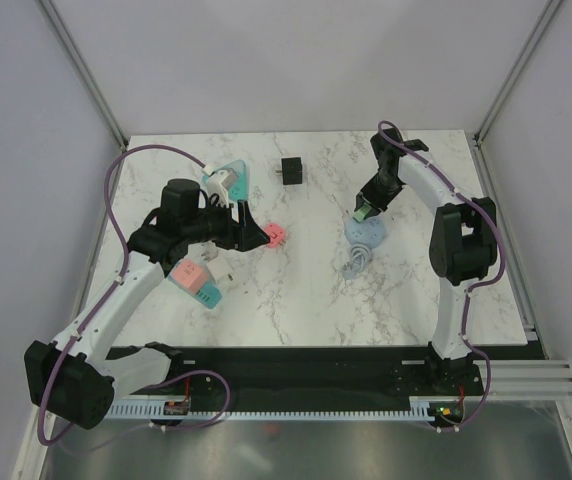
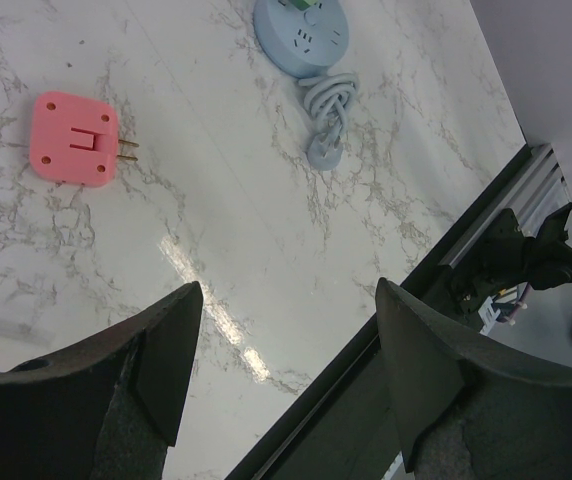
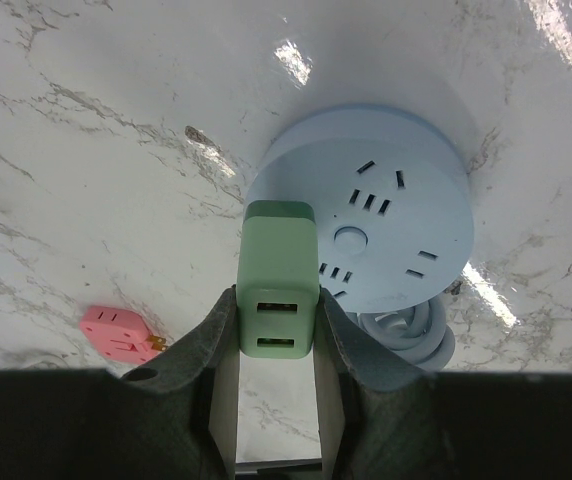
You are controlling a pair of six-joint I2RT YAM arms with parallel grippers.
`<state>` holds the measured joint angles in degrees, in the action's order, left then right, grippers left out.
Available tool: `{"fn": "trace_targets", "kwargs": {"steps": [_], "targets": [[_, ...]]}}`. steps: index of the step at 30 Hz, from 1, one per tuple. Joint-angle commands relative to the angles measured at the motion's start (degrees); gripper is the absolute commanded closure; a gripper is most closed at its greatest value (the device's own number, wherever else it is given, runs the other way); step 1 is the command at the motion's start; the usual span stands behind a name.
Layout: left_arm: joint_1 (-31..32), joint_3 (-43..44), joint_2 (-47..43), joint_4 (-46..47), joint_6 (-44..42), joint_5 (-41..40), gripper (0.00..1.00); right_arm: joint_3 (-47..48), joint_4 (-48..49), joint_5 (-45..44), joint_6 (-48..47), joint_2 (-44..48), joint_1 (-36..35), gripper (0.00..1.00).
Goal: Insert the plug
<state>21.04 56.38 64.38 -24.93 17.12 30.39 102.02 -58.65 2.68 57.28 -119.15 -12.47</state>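
While marble table (image 1: 306,290) carries the round blue power strip (image 3: 406,200), right gripper (image 3: 277,305) clamps green plug (image 3: 278,260) over strip's edge; left gripper (image 2: 286,290) spread wide, empty, nr pink adapter (image 2: 72,140).

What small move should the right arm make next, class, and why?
Probably a slight push down toward the blue round power strip: the right gripper is shut on the green charger, whose far end sits over the strip near its rim, beside open slots. Its prongs are hidden, so seating is unconfirmed.
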Motion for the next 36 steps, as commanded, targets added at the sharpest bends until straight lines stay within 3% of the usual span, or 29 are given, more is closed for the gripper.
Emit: {"fn": "trace_targets", "kwargs": {"steps": [1, 11, 36], "targets": [[0.23, 0.13, -1.36, 2.25, 0.28, 0.55, 0.23, -1.38, -0.23, -1.88, 0.29, 0.41, 0.34, 1.00], [0.32, 0.31, -1.01, 2.34, 0.63, 1.42, 0.23, -3.49, -0.23, -6.54, 3.81, 1.56, -1.76, 1.00], [0.32, -0.04, -2.15, 2.34, 0.28, -0.86, 0.23, -4.72, 1.35, -7.78, 2.05, -9.43, -5.28, 1.00]]}}
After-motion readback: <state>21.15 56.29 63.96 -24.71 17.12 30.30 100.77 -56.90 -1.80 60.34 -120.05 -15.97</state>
